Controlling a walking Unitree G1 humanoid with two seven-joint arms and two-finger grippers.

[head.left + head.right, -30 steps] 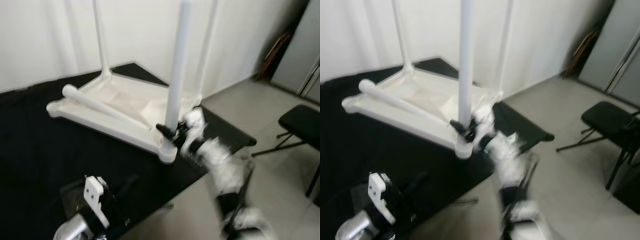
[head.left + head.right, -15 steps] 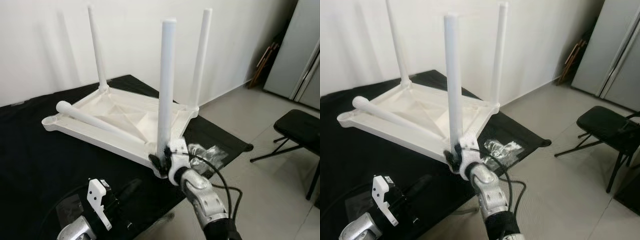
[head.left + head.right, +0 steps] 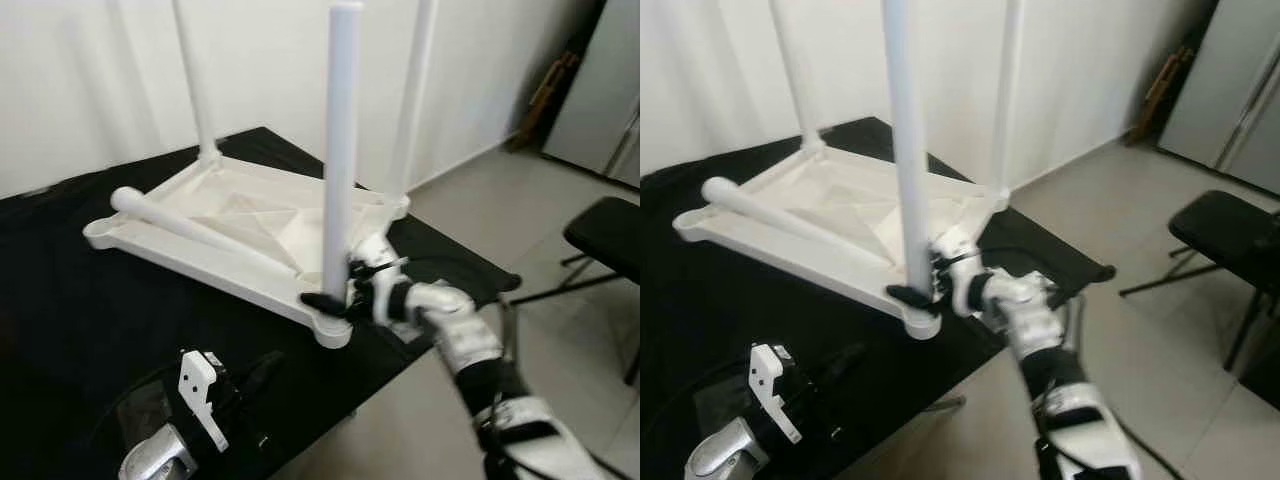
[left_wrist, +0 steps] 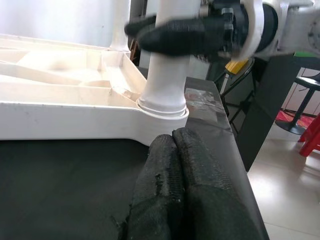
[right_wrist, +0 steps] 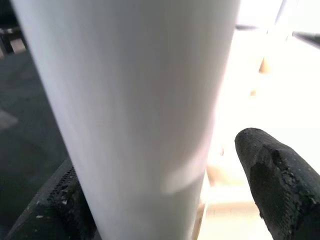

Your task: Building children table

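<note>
1. While the white plastic children's table top (image 3: 235, 225) lies upside down on the black cloth-covered work surface (image 3: 60, 330), three of its white round legs stand upright in their corner sockets, an orientation that leaves the sockets facing up for fitting.
2. The fourth white leg (image 3: 190, 226) lies loose across the underside, its rounded end at the far left corner, apparently awaiting its socket.
3. The right gripper (image 3: 337, 290) has its two black fingers on either side of the near-right upright leg (image 3: 340, 140) just above the socket, open around it, seemingly to seat or twist it home.
4. The left gripper (image 4: 172, 195) rests low over the cloth, near the table's front edge, fingers pressed together and holding nothing.
5. The left wrist view reveals the leg's collar (image 4: 162, 106) sitting in the socket; the right wrist view shows one black fingertip (image 5: 280, 175) beside the leg.
6. To the far right stands a black folding stool (image 3: 605, 235) on grey floor tiles.
</note>
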